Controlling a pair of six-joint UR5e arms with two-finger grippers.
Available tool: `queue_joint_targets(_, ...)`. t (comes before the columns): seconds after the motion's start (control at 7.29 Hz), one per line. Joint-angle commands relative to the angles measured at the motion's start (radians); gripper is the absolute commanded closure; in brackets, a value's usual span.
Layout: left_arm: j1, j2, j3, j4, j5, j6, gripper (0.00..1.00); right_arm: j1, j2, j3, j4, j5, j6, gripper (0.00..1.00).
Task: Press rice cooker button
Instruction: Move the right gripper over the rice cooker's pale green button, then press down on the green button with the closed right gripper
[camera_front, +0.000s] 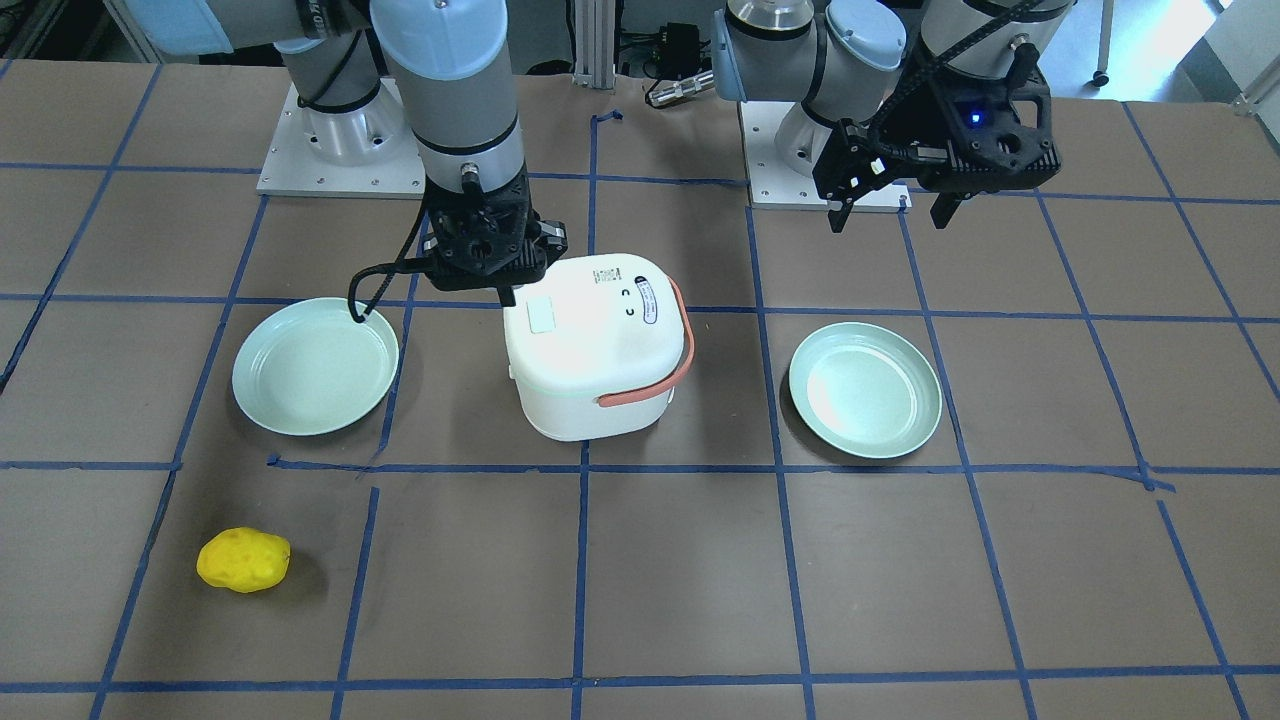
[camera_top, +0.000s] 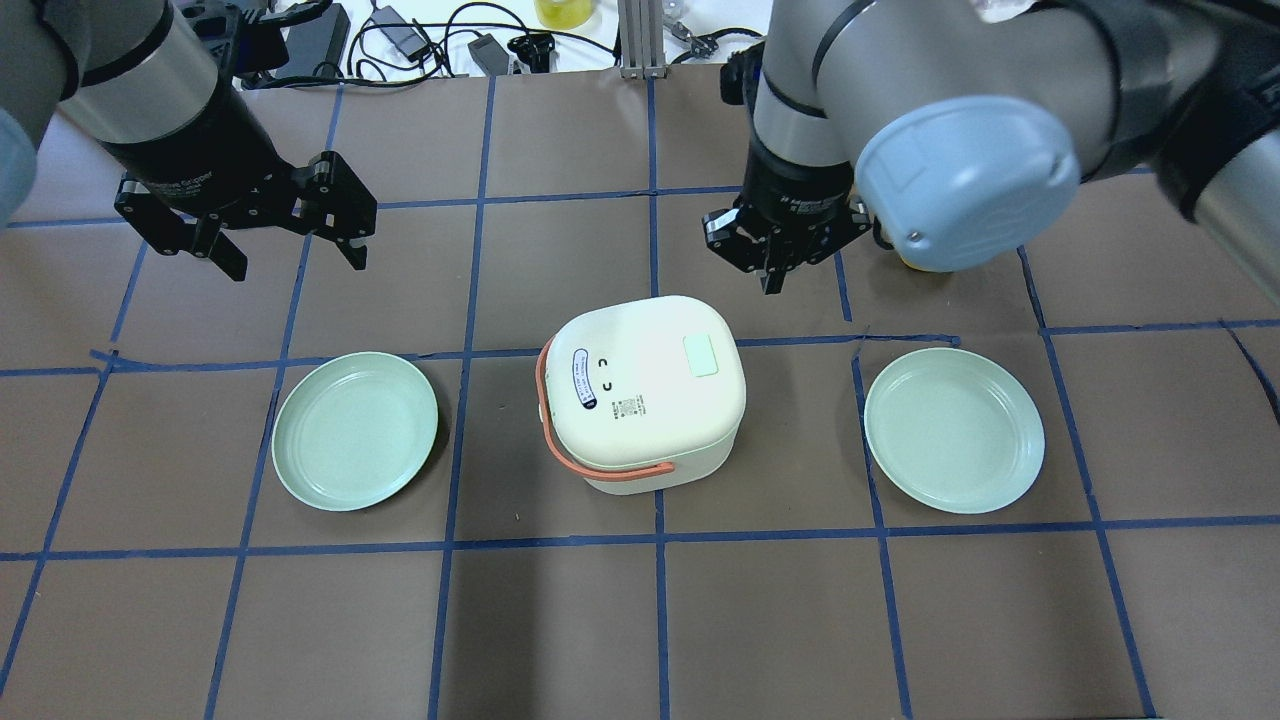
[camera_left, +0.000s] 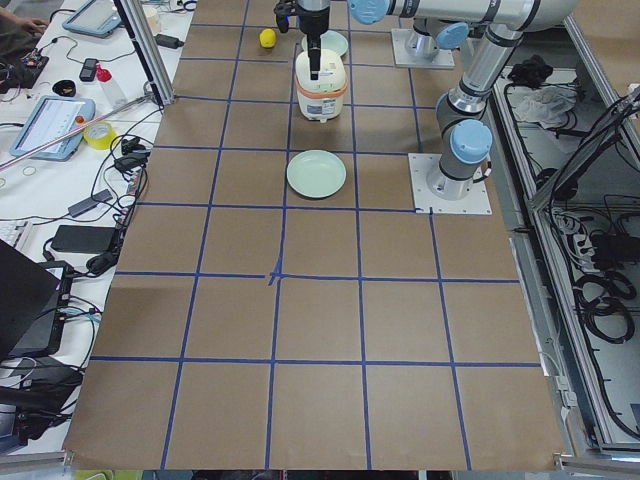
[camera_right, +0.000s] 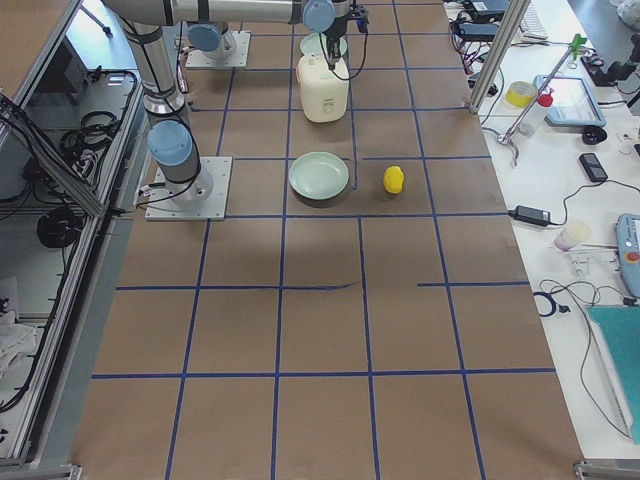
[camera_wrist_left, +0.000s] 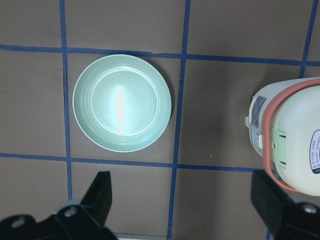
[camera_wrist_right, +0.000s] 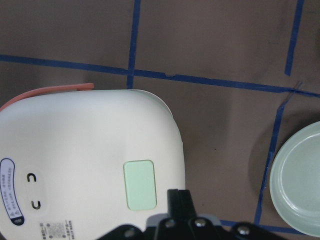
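- My right wrist camera shows the right gripper (camera_wrist_right: 179, 197), fingers pinched together, just beside the pale green rectangular button (camera_wrist_right: 140, 184) atop the white orange-handled rice cooker (camera_wrist_right: 85, 165).
- Overhead adds the left gripper (camera_top: 298, 262), spread wide, well apart from the cooker.

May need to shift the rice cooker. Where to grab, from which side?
Likely the orange handle: a thin band lying folded down around the side of the rice cooker toward the open left gripper. Come from that side, from above; the rounded body looks too wide for the jaws.
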Motion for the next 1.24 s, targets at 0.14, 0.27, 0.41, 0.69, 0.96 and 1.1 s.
queue_joint_targets(0.14,0.000,0.000,0.000,0.000,0.000,0.000,0.00,0.034,0.005,0.069,-0.118,0.002,0.055,1.00)
queue_joint_targets(0.27,0.000,0.000,0.000,0.000,0.000,0.000,0.00,0.035,0.007,0.067,-0.115,0.000,0.054,1.00)
queue_joint_targets(0.41,0.000,0.000,0.000,0.000,0.000,0.000,0.00,0.035,0.010,0.069,-0.112,0.003,0.054,1.00)
queue_joint_targets(0.69,0.000,0.000,0.000,0.000,0.000,0.000,0.00,0.037,0.021,0.069,-0.113,0.000,0.054,1.00)
queue_joint_targets(0.96,0.000,0.000,0.000,0.000,0.000,0.000,0.00,0.041,0.028,0.069,-0.110,0.002,0.051,1.00)
queue_joint_targets(1.1,0.000,0.000,0.000,0.000,0.000,-0.001,0.00,0.050,0.030,0.069,-0.113,-0.001,0.051,1.00)
